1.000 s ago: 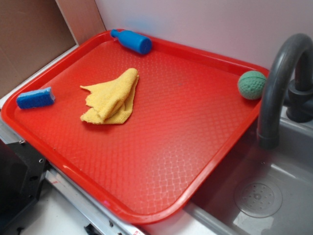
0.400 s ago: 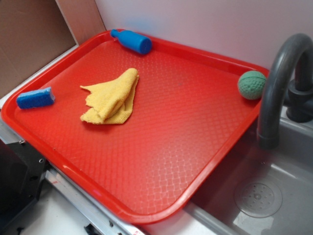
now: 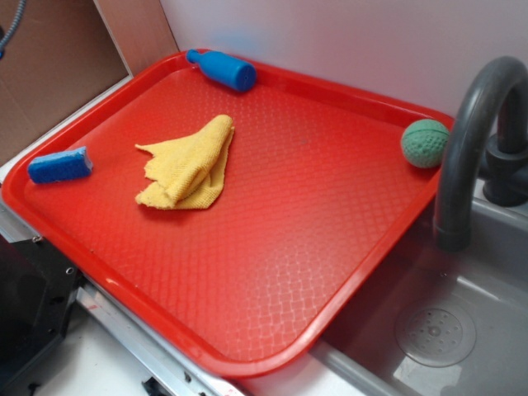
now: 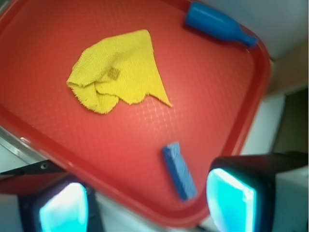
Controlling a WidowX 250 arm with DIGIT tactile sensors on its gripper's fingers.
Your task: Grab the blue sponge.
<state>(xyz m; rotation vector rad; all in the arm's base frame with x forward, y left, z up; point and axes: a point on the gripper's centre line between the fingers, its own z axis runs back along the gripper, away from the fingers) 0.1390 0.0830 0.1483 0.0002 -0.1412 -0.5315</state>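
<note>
The sponge (image 3: 59, 165) lies near the tray's (image 3: 272, 247) left rim, apart from the cloth (image 3: 188, 165). It is judged light, soft and compressible, best pinched across its narrow sides. The gripper (image 4: 147, 200) is seen spread apart, empty, above it

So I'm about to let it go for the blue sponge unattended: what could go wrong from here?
The blue sponge lies close beside the tray's raised rim, so a finger of the open gripper might land on the rim. The blue bottle shares its colour and could be mistaken for it.
</note>
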